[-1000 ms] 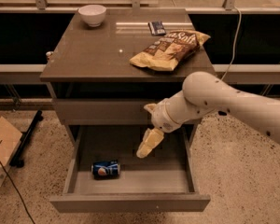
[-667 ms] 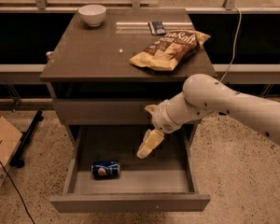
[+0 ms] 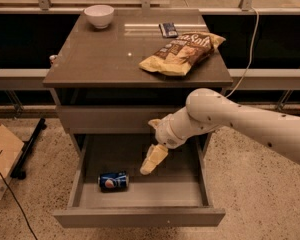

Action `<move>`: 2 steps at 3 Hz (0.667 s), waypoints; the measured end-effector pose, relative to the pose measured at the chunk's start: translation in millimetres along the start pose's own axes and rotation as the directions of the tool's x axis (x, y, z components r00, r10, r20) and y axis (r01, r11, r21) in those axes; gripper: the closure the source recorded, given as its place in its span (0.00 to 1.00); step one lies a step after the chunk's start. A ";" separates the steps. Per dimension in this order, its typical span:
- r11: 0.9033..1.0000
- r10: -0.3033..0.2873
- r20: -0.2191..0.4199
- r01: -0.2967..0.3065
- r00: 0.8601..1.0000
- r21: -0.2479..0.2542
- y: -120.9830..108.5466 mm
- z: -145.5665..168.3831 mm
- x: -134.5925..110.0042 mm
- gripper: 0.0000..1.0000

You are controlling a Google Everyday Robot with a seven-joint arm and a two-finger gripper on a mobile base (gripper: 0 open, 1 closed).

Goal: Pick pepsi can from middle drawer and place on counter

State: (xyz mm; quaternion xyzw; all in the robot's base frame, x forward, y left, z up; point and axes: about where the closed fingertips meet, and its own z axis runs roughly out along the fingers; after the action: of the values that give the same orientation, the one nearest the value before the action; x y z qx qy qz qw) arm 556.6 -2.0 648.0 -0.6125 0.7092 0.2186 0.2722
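The pepsi can [image 3: 113, 181] lies on its side in the left part of the open middle drawer [image 3: 140, 194], logo facing me. My gripper [image 3: 151, 162] hangs over the drawer's middle, pointing down, a short way right of the can and above it, not touching it. The white arm reaches in from the right. The counter [image 3: 100, 54] is the grey-brown top of the cabinet, above the drawer.
On the counter stand a white bowl [image 3: 99, 15] at the back left, a tan chip bag [image 3: 182, 52] at the right and a small dark-blue packet [image 3: 168, 29] at the back. A closed drawer front [image 3: 107, 119] is above the open drawer. A cardboard box [image 3: 1, 156] sits on the floor at left.
The gripper has moved very slightly down and left over the drawer. The can has not moved.
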 end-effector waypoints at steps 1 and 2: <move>0.999 -0.024 0.077 0.026 0.997 -0.026 -3.8 46.9 3.6 0.00; 0.998 -0.035 0.124 0.040 0.992 -0.042 -6.5 80.3 10.4 0.00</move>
State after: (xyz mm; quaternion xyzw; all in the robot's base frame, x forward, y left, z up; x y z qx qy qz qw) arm 571.5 40.9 580.6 -0.6170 0.6743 0.2666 0.3059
